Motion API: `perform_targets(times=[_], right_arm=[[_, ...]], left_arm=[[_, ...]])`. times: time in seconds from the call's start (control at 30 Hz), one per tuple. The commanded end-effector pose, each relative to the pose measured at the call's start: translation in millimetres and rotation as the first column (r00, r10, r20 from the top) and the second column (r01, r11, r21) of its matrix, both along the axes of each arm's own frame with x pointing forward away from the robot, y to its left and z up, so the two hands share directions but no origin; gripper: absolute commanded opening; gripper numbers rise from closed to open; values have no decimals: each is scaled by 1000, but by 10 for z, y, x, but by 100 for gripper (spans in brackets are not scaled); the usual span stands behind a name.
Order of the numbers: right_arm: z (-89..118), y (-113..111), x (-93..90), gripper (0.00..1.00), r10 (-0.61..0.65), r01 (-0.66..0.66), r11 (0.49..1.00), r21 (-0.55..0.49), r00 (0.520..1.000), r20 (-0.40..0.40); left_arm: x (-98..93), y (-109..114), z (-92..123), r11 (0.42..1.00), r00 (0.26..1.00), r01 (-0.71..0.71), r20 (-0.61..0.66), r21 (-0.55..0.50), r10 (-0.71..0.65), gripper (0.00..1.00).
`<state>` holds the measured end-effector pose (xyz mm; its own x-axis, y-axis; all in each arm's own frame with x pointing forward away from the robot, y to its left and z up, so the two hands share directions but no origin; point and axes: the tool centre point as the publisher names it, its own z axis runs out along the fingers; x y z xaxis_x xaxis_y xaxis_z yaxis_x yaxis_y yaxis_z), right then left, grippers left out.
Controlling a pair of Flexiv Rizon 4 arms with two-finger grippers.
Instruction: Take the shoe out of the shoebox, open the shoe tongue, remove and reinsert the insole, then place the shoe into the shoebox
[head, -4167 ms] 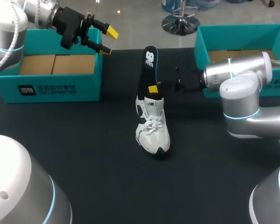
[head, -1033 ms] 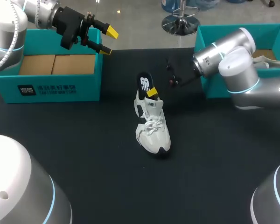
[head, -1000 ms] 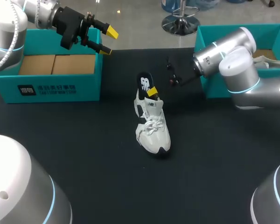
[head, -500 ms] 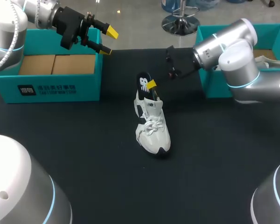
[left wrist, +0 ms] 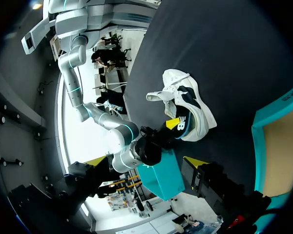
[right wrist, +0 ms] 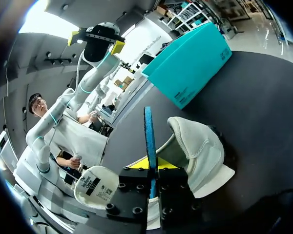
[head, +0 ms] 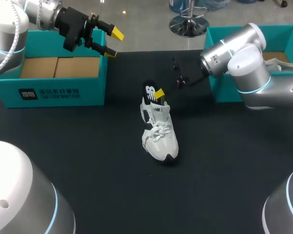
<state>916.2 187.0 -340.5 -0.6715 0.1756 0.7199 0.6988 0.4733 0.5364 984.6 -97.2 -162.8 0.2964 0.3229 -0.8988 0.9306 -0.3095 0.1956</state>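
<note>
Head view, shoe (head: 161, 134) on its sole, toe toward camera, insole (head: 149, 90) protruding.

The left arm (head: 36, 12) comes in from the far left corner and is held raised, its black wrist pointing toward the middle. The left jaws stand wide apart with nothing between them, one yellow fingertip (head: 117, 33) above the other. The right arm (head: 244, 53) comes in from the right with its silver elbow bent high and its dark wrist angled down over the tabletop (head: 88, 161), and the right jaws are closed from both sides on the insole (head: 149, 91).
</note>
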Motion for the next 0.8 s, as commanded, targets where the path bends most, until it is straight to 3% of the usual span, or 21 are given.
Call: perform_targets(times=[0.03, 0.43, 0.5, 0.6, 0.67, 0.8], right_arm=[[-17, 23, -41, 0, 7, -7, 1000, -7, 1000, -16], [-89, -28, -239, 2, 18, -20, 999, -36, 997, -74], [-91, -36, -244, 7, 19, -22, 999, -39, 997, -76], [-51, -40, -216, 29, 21, -24, 999, -44, 998, -66], [-23, -48, -179, 37, 16, -18, 999, -46, 999, -49], [41, -42, -109, 38, 22, -23, 999, -48, 999, -31]], left_arm=[[4, 2, 0, 1000, 1000, 2, 0, 2, -2, 100], [4, 2, 0, 1000, 1000, 2, 0, 2, -2, 100], [4, 2, 0, 1000, 1000, 2, 0, 2, -2, 100], [4, 2, 0, 1000, 1000, 2, 0, 2, -2, 100], [4, 2, 0, 1000, 1000, 2, 0, 2, -2, 100], [4, 2, 0, 1000, 1000, 2, 0, 2, -2, 100]])
